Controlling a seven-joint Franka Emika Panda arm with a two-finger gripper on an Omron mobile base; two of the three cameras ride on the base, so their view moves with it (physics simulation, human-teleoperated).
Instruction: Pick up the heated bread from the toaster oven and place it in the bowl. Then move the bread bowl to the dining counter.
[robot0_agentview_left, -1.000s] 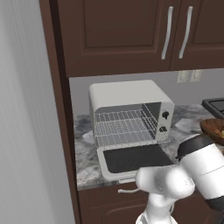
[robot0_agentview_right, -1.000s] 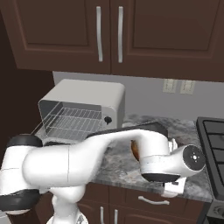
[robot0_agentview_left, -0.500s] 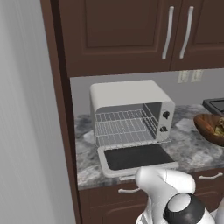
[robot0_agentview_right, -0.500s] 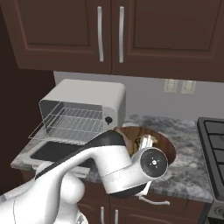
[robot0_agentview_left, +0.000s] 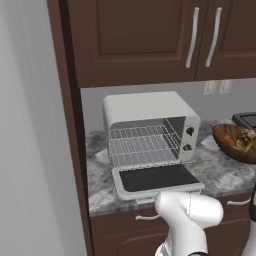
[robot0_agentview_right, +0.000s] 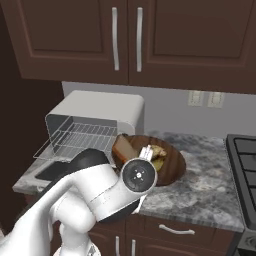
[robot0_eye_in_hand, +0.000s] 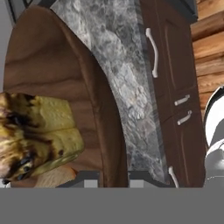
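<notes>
The dark wooden bowl (robot0_eye_in_hand: 65, 65) is tilted, and its rim runs down between my fingertips. My gripper (robot0_eye_in_hand: 113, 178) is shut on that rim. The golden-brown bread (robot0_eye_in_hand: 39, 131) lies inside the bowl. From the right base the bowl (robot0_agentview_right: 172, 162) with the bread (robot0_agentview_right: 152, 152) sits just behind my wrist, right of the toaster oven (robot0_agentview_right: 100, 117). From the left base the bowl (robot0_agentview_left: 232, 145) hangs tilted at the right edge. The off-white toaster oven (robot0_agentview_left: 150, 125) stands with its door dropped open and its wire rack bare. The dining counter is out of view.
The marbled counter (robot0_agentview_right: 210, 190) carries the oven, with dark drawers and handles (robot0_eye_in_hand: 153, 52) below it. Dark wall cabinets (robot0_agentview_left: 150, 35) hang overhead. A black stove (robot0_agentview_right: 245, 160) borders the counter on the right. A tall dark panel (robot0_agentview_left: 70, 125) closes the left side.
My arm's big links have swung down and left, uncovering the bowl in the right base view. The bowl has shifted slightly leftward and stays gripped. The toaster oven has not moved.
</notes>
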